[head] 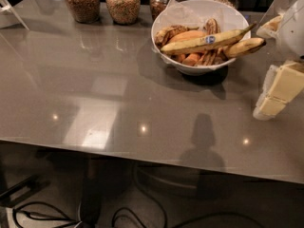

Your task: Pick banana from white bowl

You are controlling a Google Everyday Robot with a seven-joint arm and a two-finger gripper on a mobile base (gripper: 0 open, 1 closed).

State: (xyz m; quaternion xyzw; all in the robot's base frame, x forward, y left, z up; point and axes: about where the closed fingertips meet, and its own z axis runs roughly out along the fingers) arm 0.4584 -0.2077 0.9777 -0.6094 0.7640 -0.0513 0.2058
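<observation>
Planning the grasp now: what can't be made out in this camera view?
- Cream end effector, right of the large white bowl: partly cut off by the right edge.
- Long yellow stickered banana: underside hidden by fruit beneath.
- Grain-filled glass jars: tops cropped by top edge.

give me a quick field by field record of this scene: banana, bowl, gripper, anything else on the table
target: banana, long, blue sticker, lying on top of the other fruit, stem pointing right
container: white bowl, far right part of the table
also in bowl: shorter banana, orange pieces
gripper: gripper at the right edge of the view, nearer than the bowl, apart from bowl and banana
background: glass jars along the far edge
</observation>
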